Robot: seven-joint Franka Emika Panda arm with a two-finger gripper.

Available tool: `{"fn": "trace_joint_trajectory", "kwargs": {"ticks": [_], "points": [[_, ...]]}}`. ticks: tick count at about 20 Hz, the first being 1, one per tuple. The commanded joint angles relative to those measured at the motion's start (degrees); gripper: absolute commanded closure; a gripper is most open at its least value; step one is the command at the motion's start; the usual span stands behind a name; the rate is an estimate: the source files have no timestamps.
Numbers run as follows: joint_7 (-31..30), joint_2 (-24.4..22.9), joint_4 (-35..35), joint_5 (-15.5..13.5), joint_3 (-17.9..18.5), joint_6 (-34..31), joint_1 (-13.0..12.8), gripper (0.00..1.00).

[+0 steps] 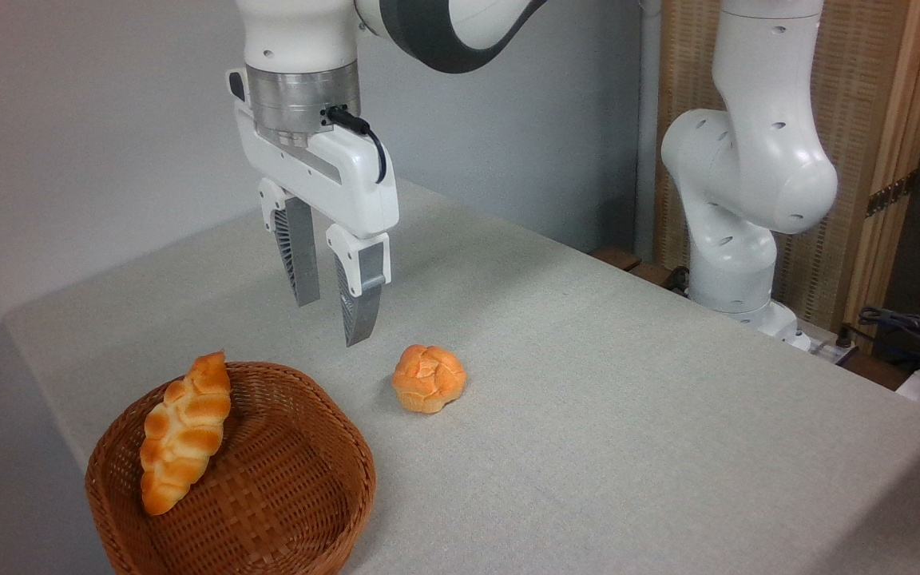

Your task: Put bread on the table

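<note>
Meanwhile, the claw (pixel 331 323) hangs empty above the table (pixel 628 415), its two fingers set wide apart, up and to the right of the brown wicker basket (pixel 284 495). The bread (pixel 184 431), a long braided loaf, leans against the basket's left wall with one tapered end poking over the rim, while a small round bun (pixel 429 378) sits on the cloth nearby. It looks light and likely soft, so a gentle hold across its thick middle seems safest.
</note>
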Motion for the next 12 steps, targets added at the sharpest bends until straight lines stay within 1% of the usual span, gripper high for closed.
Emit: {"fn": "trace_joint_trajectory", "kwargs": {"ticks": [1, 12], "points": [[-0.4, 0.1, 0.9, -0.7, 0.3, -2.0, -0.2, 0.0], [-0.4, 0.2, 0.9, -0.7, 0.2, -2.5, -0.3, 0.0]]}}
